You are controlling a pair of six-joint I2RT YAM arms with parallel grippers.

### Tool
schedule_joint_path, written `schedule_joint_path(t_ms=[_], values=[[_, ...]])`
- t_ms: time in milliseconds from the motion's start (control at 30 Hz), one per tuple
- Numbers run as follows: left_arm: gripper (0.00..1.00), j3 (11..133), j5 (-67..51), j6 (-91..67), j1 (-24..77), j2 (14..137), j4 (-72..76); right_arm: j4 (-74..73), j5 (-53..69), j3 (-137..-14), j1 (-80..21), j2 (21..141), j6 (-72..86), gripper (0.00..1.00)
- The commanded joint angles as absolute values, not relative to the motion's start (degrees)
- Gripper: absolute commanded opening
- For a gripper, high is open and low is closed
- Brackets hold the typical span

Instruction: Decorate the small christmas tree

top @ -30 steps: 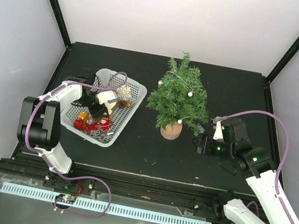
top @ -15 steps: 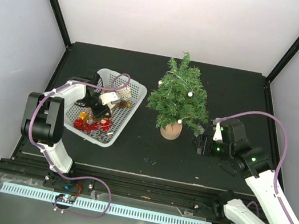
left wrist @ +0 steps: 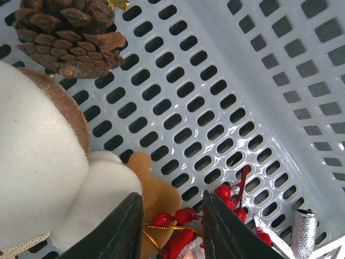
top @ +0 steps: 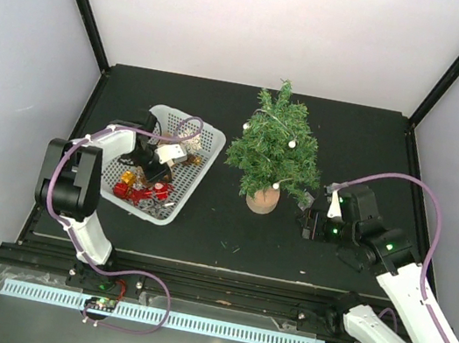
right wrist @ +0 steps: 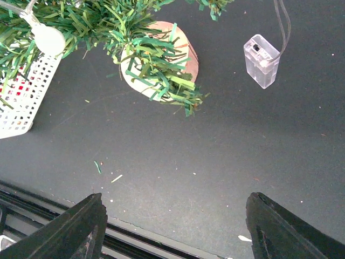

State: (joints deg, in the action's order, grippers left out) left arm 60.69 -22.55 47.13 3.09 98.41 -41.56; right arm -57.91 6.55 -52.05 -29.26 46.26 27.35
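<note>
Left tool (left wrist: 170,226) low in the white perforated plastic basket (left wrist: 215,108); right tool (right wrist: 178,226) hovering over the black worktop (right wrist: 215,162)
Left tool's fingers stand narrowly apart with a red berry sprig (left wrist: 175,217) in the gap; whether it is pinched I cannot tell; right tool gapes wide, empty; the small christmas tree (top: 273,152), bushy green on a round tan wooden base, stands upright just ahead and left of it.

White basket (top: 208,143) holds pine cone (left wrist: 67,35), red berries (left wrist: 222,191).

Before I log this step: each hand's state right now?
Left hand: red berries between its jaws, in the basket; grip cannot be told.
Right hand: open, empty.
</note>
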Motion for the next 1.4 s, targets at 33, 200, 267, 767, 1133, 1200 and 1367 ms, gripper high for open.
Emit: schedule_joint_path(t_ms=[33, 200, 267, 767, 1133, 1200, 1367], values=[[0.33, 60.26, -21.43, 47.33, 3.32, 99.23, -40.57, -56.99, 6.33, -51.34, -29.35, 45.44, 27.80, 0.71], [0.27, 60.12, -21.19, 47.75, 3.28, 99.05, -41.01, -56.45, 6.66, -50.89, -29.36, 45.60, 27.83, 0.71], [0.29, 60.12, -21.18, 48.09, 3.28, 99.25, -41.34, -56.23, 6.76, -50.82, -29.36, 45.69, 27.79, 0.71], [0.05, 61.15, -24.03, 47.30, 3.32, 99.70, -42.69, -55.76, 7.23, -50.45, -29.36, 45.53, 27.97, 0.71], [0.02, 66.29, -23.14, 47.61, 2.64, 95.59, -45.53, -54.91, 7.38, -49.63, -29.36, 45.18, 28.36, 0.71], [0.02, 66.97, -23.19, 47.89, 2.56, 95.08, -46.18, -54.82, 7.38, -49.50, -29.36, 45.11, 28.35, 0.71], [0.02, 67.61, -23.10, 48.48, 2.54, 94.66, -47.07, -54.56, 7.60, -49.31, -29.36, 44.93, 28.50, 0.71]])
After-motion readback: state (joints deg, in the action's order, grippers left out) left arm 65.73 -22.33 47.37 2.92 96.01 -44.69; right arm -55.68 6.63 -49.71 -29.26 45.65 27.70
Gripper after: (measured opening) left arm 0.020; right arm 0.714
